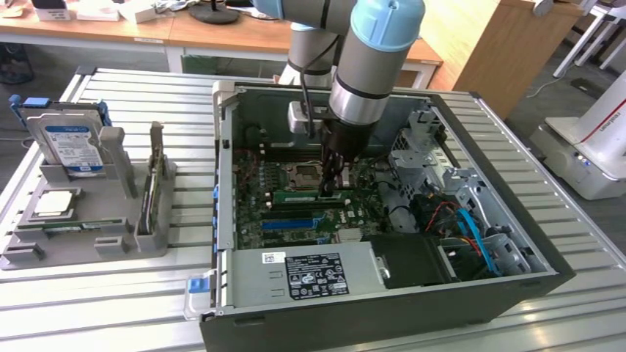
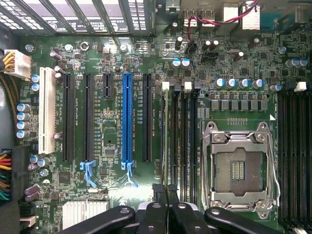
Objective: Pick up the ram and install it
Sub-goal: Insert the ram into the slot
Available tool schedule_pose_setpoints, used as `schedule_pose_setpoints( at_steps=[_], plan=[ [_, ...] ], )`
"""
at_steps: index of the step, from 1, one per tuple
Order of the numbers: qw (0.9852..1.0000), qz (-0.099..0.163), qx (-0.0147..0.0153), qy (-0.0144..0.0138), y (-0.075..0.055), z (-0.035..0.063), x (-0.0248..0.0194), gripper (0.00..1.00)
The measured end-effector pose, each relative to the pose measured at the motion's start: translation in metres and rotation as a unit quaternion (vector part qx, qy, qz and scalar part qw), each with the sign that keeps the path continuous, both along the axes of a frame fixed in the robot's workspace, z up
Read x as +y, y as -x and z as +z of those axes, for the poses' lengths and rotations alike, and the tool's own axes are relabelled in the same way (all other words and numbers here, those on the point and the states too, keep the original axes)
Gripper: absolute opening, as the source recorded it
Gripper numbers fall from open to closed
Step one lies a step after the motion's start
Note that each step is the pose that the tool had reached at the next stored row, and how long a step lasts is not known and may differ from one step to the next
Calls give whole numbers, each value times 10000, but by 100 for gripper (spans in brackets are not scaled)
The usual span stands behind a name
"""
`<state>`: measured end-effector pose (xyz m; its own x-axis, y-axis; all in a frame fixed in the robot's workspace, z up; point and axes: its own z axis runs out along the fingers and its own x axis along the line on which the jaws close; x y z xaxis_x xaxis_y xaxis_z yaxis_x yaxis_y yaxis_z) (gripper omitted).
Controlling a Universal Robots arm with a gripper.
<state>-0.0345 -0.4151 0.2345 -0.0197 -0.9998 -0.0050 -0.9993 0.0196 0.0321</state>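
Observation:
The ram is a slim green strip lying along a memory slot on the motherboard, just beside the empty processor socket. In the wrist view it appears edge-on as a thin pale green line in the slot nearest the expansion slots. My gripper reaches straight down into the open computer case, its fingers pressed together at the end of the ram nearest the drive cage. The jaws stand shut on the strip's upper edge.
A grey holder on the exterior view's left carries a hard drive, a silver processor chip, a flat green strip and a thin board on edge. Case walls, drive cage and power supply surround the gripper.

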Motion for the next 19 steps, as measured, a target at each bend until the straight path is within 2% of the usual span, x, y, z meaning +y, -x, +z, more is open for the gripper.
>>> schedule_pose_setpoints(
  at_steps=[19],
  plan=[
    [10000,0,0,0,0,-19,20,12]
  ],
)
